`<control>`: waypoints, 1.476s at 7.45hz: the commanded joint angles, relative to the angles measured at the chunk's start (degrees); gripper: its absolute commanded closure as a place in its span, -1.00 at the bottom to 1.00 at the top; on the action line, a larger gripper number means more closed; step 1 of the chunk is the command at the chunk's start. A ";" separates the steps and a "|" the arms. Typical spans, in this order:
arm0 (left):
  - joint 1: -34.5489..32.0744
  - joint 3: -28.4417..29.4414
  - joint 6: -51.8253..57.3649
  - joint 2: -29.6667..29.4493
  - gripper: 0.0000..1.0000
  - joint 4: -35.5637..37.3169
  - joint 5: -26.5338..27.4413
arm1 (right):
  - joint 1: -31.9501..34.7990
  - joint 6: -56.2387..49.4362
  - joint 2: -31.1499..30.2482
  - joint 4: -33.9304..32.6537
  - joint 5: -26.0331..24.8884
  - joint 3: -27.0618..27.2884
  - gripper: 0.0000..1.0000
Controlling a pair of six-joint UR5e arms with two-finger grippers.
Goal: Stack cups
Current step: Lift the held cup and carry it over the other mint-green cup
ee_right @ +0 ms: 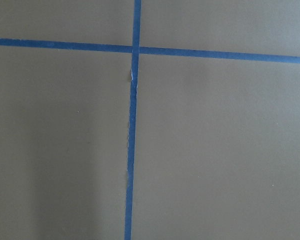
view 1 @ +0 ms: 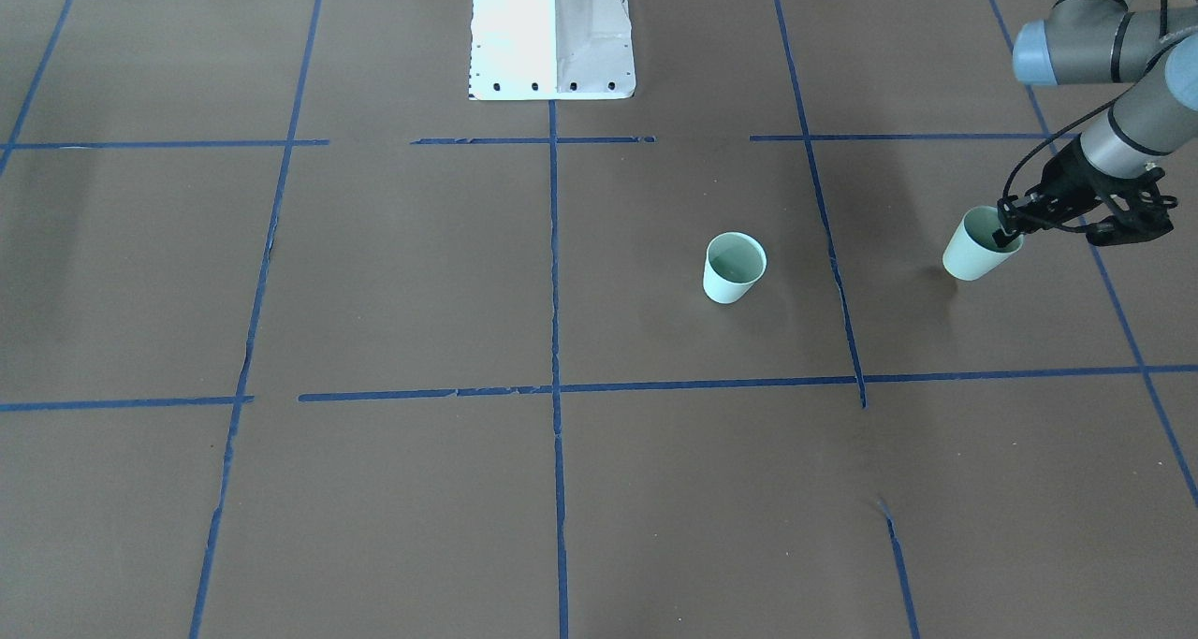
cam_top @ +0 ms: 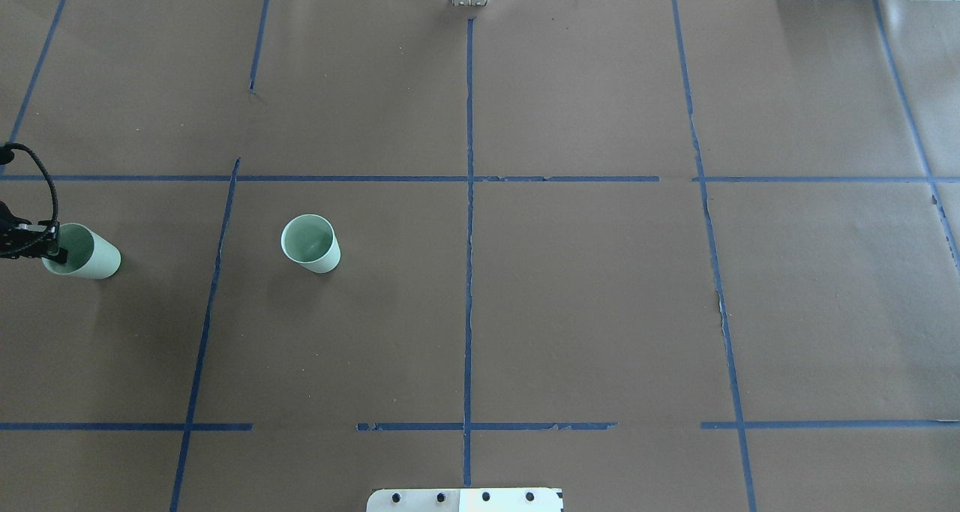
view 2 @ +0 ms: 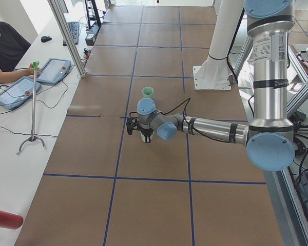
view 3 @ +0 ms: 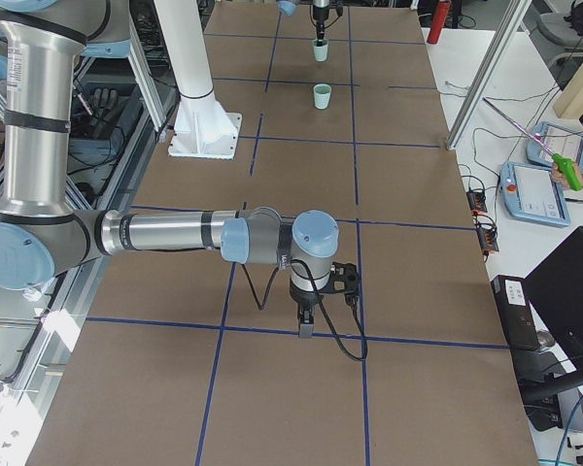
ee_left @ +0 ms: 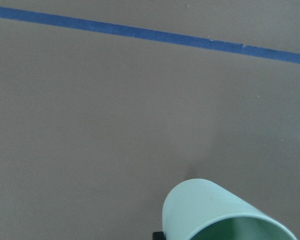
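Two pale mint-green cups are on the robot's left half of the brown table. One cup (view 1: pixel 735 267) (cam_top: pixel 310 243) stands upright and free, open end up. My left gripper (view 1: pixel 1006 232) (cam_top: pixel 51 248) is shut on the rim of the other cup (view 1: pixel 971 254) (cam_top: pixel 88 257) (ee_left: pixel 215 212), one finger inside it. That cup is upright and low over the table at the far left. I cannot tell whether its base touches. My right gripper (view 3: pixel 306 325) points down over the right half, far from both cups. I cannot tell whether it is open or shut.
The white robot base (view 1: pixel 552 31) (cam_top: pixel 465 499) stands at the table's middle edge. Blue tape lines (cam_top: pixel 469 197) split the brown paper into squares. A person with tablets (view 2: pixel 20 87) sits along the far side.
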 commanded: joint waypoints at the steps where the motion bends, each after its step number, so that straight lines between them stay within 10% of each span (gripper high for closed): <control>1: -4.26 -12.24 0.50 0.55 1.00 15.03 -1.63 | 0.05 0.00 0.07 0.00 0.00 0.00 -1.00; 5: -6.93 -16.69 -2.03 -16.98 1.00 40.55 -3.55 | -0.03 0.00 -0.02 0.00 0.00 0.00 -1.00; 11: 8.01 -3.17 -23.82 -32.68 1.00 32.38 -4.36 | 0.05 0.00 0.07 0.00 0.00 0.00 -1.00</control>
